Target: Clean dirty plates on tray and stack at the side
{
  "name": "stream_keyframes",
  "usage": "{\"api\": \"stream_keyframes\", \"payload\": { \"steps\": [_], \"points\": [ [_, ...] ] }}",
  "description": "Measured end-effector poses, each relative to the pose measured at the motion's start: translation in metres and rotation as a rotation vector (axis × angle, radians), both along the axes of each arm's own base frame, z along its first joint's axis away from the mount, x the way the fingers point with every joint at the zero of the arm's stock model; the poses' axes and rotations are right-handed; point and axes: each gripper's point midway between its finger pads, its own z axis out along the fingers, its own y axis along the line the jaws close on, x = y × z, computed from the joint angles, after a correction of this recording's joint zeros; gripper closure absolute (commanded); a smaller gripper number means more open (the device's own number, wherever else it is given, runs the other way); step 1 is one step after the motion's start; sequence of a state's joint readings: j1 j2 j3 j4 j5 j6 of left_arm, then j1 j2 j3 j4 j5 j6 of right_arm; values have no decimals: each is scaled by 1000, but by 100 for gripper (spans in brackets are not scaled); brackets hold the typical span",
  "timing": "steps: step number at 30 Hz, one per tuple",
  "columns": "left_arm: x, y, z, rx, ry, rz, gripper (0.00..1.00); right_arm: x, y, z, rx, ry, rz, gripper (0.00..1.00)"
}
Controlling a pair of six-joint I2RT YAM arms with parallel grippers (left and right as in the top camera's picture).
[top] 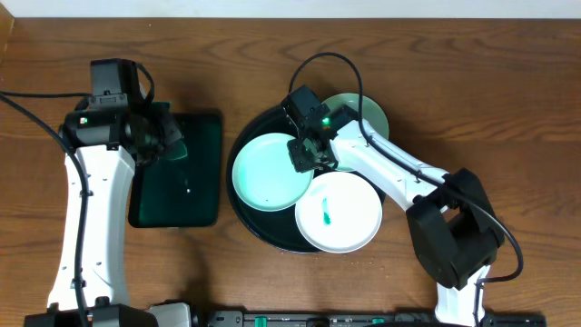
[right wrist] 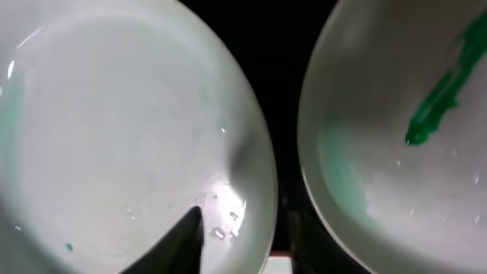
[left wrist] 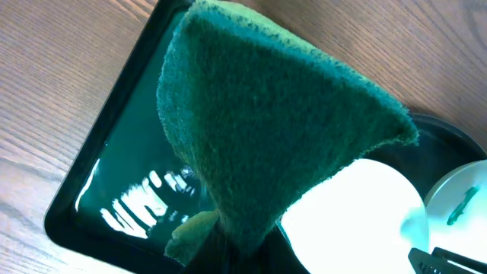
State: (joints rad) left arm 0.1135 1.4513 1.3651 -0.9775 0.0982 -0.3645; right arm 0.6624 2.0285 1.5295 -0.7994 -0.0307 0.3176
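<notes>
meanwhile, left gripper (top: 169,136) pinches a fuzzy green sponge (left wrist: 266,129) above the dark-green rectangular tray (top: 195,195); right gripper (top: 307,153) sits at a round white plate (top: 266,174)'s 3 o'clock rim on the glossy black round tray (top: 240,207) (grip impossible to tell).

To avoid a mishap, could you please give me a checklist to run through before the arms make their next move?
1. Sponge gripped by left pincer: ok.
2. Right pincer at left plate rim, grip secure: cannot tell.
3. Front plate clean: not ok, green smear.
4. Back plate clean: cannot tell, right arm covers part.
5. Plates stacked beside black tray: not ok, none beside it.
</notes>
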Motion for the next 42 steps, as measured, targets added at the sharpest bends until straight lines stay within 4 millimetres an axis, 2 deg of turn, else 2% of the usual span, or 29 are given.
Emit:
{"api": "stream_keyframes", "payload": {
  "steps": [5,11,16,20,23,25,27,30,33,42],
  "points": [
    [0,0,-1,0,3,0,93,10,9,4,11,-71,145,59],
    [3,0,-14,-5,45,0,93,29,15,12,52,-160,329,59],
    [3,-1,-20,-7,64,-4,93,53,11,23,105,-230,390,54],
    [4,-6,-20,-6,63,-19,93,57,15,18,142,-217,438,53],
    [5,-12,-19,-5,58,-37,93,53,19,4,151,-165,470,60],
    [6,-14,-19,-5,57,-44,93,51,22,-11,149,-123,485,70],
    [6,-15,-19,-5,57,-45,93,48,21,-24,142,-92,492,75],
    [6,-15,-19,-5,57,-46,93,45,19,-30,138,-73,495,80],
    [6,-15,-19,-5,57,-46,93,41,19,-30,136,-52,496,98],
    [6,-15,-19,-5,57,-45,93,35,24,-23,147,-13,448,99]
  ]
}}
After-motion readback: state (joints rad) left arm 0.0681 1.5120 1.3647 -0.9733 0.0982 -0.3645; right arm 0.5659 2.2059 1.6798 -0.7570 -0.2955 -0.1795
